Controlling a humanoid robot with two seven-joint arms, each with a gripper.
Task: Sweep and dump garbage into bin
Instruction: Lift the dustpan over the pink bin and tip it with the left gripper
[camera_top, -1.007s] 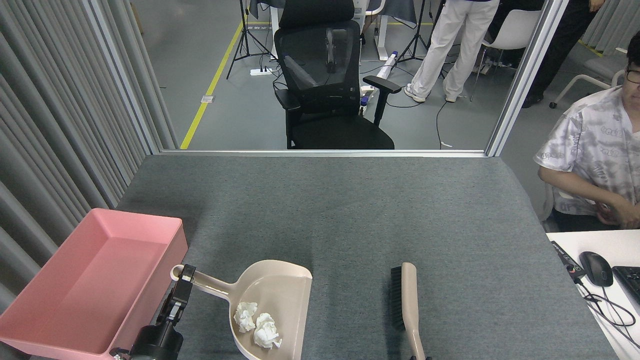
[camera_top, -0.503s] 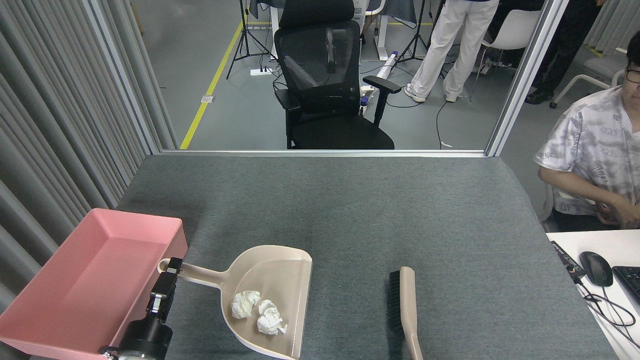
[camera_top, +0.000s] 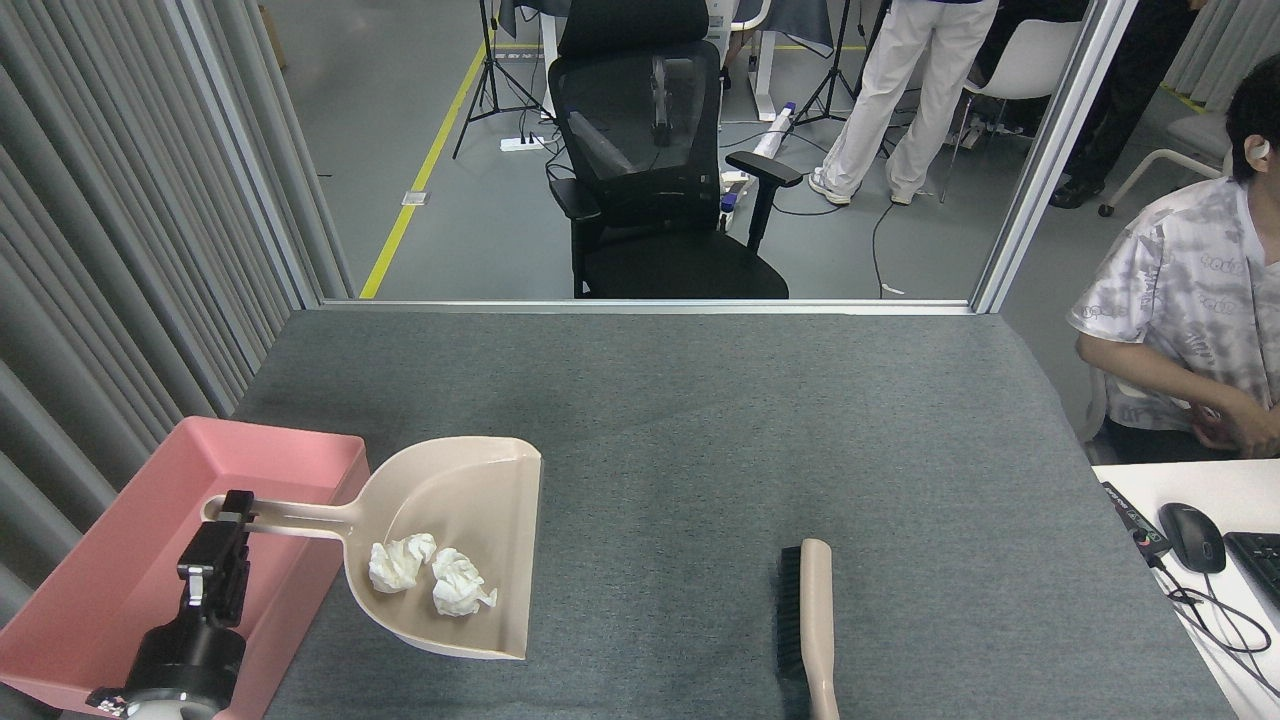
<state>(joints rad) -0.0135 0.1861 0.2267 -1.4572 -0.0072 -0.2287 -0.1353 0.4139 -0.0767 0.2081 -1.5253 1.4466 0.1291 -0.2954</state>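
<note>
Left hand (camera_top: 232, 512) grips the beige dustpan (camera_top: 450, 545) handle above the pink bin (camera_top: 150, 570), both tissue balls (camera_top: 432, 577) riding in the pan: it's the dumping step, next a tilt over the bin.

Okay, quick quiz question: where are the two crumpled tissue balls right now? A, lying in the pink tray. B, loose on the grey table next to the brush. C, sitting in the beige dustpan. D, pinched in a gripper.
C: both tissue balls rest inside the dustpan, which the left gripper holds by its handle beside the pink tray.
</note>
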